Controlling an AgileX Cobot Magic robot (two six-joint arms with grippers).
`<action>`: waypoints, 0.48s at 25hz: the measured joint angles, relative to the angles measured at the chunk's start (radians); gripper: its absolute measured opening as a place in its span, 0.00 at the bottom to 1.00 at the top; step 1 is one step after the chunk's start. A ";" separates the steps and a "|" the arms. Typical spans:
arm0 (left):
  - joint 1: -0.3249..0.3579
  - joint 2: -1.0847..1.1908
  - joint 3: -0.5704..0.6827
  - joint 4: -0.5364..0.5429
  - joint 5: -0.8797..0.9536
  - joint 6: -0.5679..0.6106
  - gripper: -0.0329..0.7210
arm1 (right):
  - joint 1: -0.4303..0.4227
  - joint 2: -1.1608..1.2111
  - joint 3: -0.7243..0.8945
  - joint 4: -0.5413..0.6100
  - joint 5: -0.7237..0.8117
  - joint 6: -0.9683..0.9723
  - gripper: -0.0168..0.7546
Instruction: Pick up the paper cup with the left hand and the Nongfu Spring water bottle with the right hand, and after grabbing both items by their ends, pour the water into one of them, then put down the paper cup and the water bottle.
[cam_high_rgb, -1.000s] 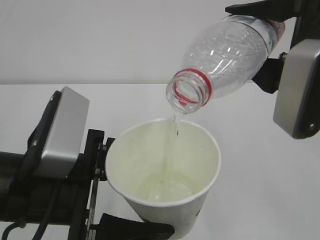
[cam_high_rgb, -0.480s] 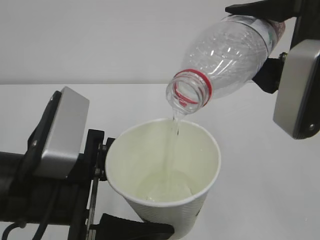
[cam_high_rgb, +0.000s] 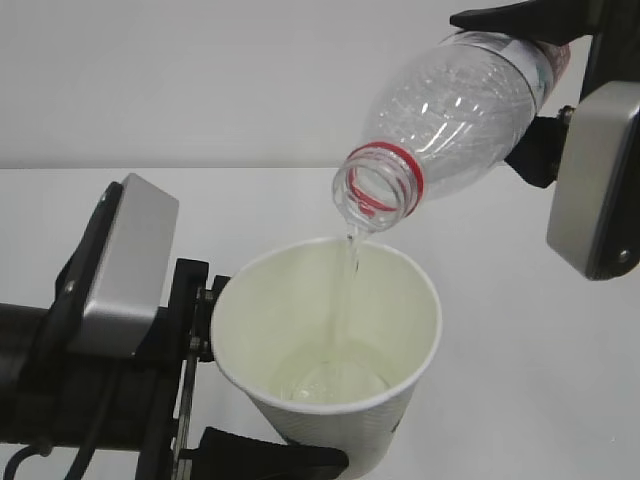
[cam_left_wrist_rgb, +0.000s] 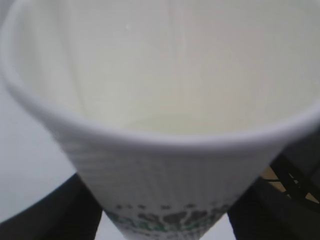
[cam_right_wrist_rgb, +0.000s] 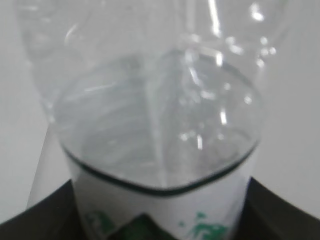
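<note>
At the top right of the exterior view, the right hand (cam_high_rgb: 545, 90) is clamped on the labelled lower part of the Nongfu Spring water bottle (cam_high_rgb: 450, 110), which is tipped mouth-down over the paper cup (cam_high_rgb: 330, 350). From its open neck a thin stream of water (cam_high_rgb: 347, 262) falls inside the rim — over the last second the bottle has held almost the same tilt, and the pool at the cup's bottom looks much the same, perhaps slightly fuller. At lower left, the left hand (cam_high_rgb: 250, 440) grips the cup near its base, a dark finger on each side in the wrist view. The pour seems under way but slow — the bottle looks nearly empty, so righting it is probably close.
</note>
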 joint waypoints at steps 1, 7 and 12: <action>0.000 0.000 0.000 0.000 0.000 0.000 0.74 | 0.000 0.000 0.000 -0.002 0.000 0.000 0.63; 0.000 0.000 0.000 0.002 0.002 0.000 0.74 | 0.000 0.000 0.000 -0.002 0.000 -0.003 0.63; 0.000 0.000 0.000 0.002 0.002 0.000 0.74 | 0.000 0.000 0.000 -0.004 0.000 -0.007 0.63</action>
